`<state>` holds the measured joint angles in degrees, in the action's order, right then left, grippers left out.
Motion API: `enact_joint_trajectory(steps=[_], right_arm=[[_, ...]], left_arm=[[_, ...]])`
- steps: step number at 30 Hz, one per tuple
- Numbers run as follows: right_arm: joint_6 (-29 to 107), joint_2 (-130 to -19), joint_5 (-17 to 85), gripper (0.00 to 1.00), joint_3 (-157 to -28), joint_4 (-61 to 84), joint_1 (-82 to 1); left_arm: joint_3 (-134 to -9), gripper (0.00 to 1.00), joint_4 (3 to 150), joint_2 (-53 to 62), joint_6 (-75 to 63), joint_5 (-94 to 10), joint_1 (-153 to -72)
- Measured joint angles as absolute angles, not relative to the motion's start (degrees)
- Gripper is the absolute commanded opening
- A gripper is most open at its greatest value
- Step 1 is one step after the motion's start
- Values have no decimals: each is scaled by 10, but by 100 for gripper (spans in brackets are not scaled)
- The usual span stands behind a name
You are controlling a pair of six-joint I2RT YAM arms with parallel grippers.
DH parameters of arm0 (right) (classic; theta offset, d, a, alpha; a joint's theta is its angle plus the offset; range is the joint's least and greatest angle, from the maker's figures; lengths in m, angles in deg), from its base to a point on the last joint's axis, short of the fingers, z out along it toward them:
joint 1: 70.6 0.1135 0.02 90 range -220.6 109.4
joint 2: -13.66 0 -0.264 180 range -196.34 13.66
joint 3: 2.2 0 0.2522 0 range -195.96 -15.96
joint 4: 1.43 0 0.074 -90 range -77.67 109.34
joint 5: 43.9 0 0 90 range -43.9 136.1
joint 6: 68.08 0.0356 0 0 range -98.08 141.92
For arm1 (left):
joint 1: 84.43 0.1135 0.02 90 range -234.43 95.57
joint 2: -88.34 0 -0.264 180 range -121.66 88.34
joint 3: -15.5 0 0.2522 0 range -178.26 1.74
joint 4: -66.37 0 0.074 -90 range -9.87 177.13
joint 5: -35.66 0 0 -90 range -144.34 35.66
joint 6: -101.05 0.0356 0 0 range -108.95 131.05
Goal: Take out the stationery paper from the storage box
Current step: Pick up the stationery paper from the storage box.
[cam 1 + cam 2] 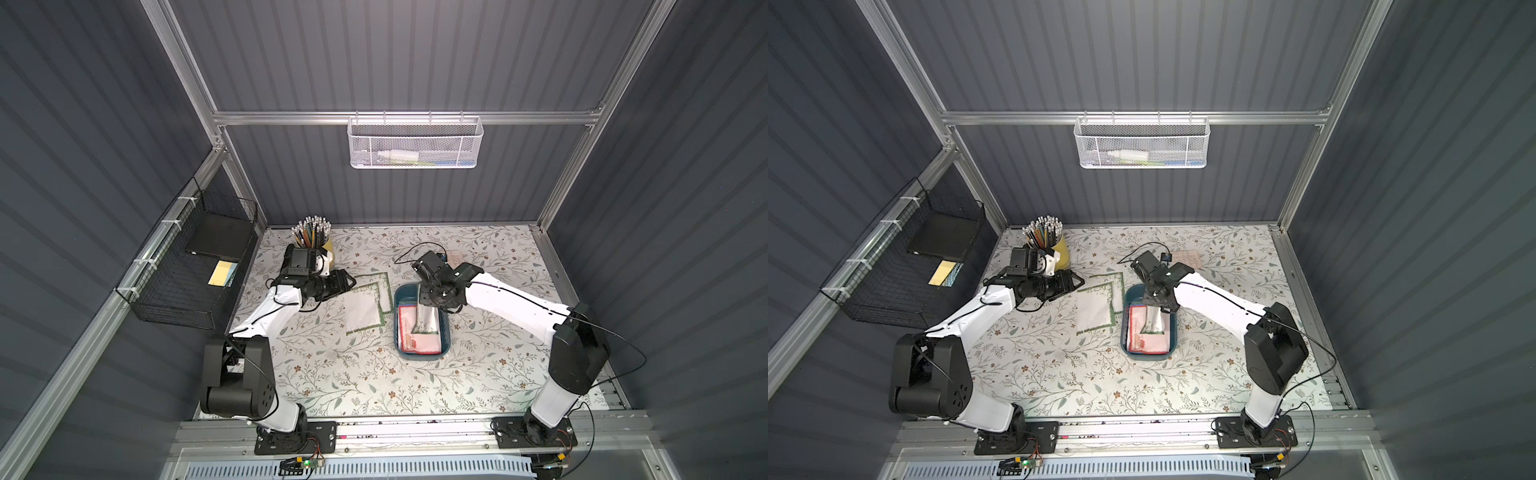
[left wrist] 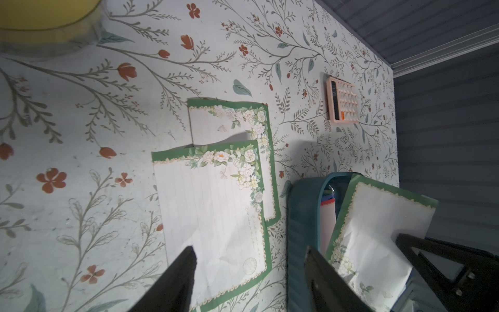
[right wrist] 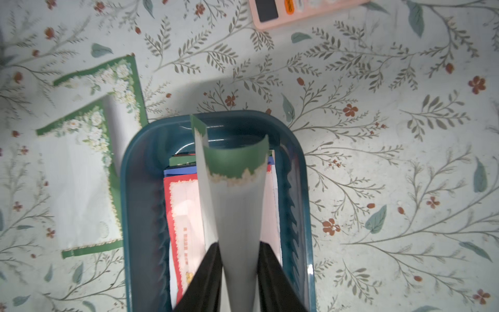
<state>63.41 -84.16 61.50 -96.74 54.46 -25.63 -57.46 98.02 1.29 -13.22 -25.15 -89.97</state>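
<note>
**Right gripper** [image 3: 239, 250]: the two black fingers stand a little apart, with a green-bordered sheet [image 3: 235, 205] of the stationery paper between them. The sheet is curled into a trough and lifted over the storage box [image 3: 135, 189]. I cannot tell whether its free end touches the stack below.

**Storage box**: in the top left view it sits just right of the frame's centre on the floral table [image 1: 498, 353]. The gripped sheet shows above its upper half.

**Inside the box**: a red-bordered sheet [image 3: 183, 205] lies on top of a stack. Blue and green edges show from under it.

**Left gripper** [image 2: 249, 251]: the fingers stand well apart and hold nothing. It is above two more green-bordered sheets [image 1: 365, 305], which lie flat and overlapping on the table just left of the box.

**Other items**: a pinkish calculator [image 2: 341, 101] lies on the table beyond the box. A yellow pencil cup [image 1: 329, 249] stands at the table's upper left, behind the left arm.
</note>
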Motion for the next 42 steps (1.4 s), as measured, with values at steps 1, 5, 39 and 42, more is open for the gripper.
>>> enact_joint_trajectory(steps=[1, 5, 39, 42], right_arm=[[633, -831, 617, 20, -967, 539, -256], [628, -788, 620, 16, -952, 504, -258], [583, -657, 506, 18, -915, 375, -284], [583, -657, 496, 18, -915, 370, -284]], left_arm=[[-573, 67, 975, 13, -134, -242, -900], [-568, 67, 962, 13, -140, -209, -900], [-517, 73, 689, 15, -208, 97, -1013], [-520, 73, 674, 12, -207, 102, -1011]])
